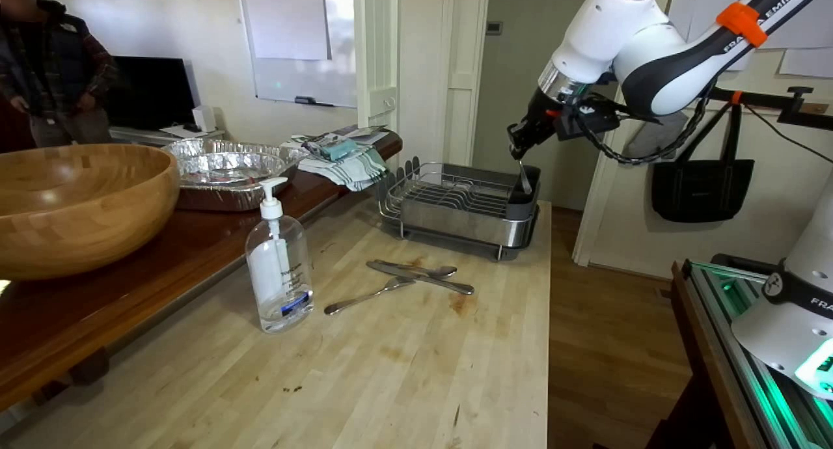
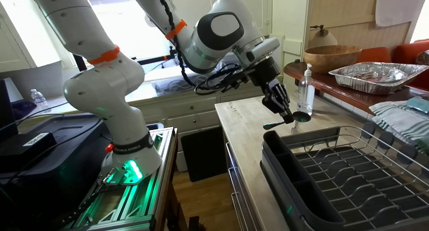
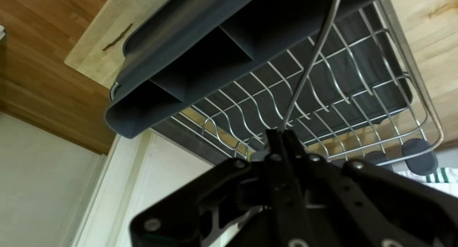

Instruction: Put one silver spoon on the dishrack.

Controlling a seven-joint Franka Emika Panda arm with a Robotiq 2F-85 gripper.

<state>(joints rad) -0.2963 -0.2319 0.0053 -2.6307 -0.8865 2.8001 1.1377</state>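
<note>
Silver spoon (image 2: 302, 116) tight in the jaws of the gripper (image 3: 282, 133), near the dishrack (image 1: 455, 221)

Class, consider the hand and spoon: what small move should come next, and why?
Probably lower the hand slightly toward the dishrack: the spoon is gripped, its handle crosses over the dark holder in the wrist view, and nothing below visibly supports it.

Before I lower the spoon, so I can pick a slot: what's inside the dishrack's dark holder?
In the wrist view, two dividers split the holder into three compartments; I make out nothing else inside. Their bottoms are lost in shadow, and the spoon covers part of one.
</note>
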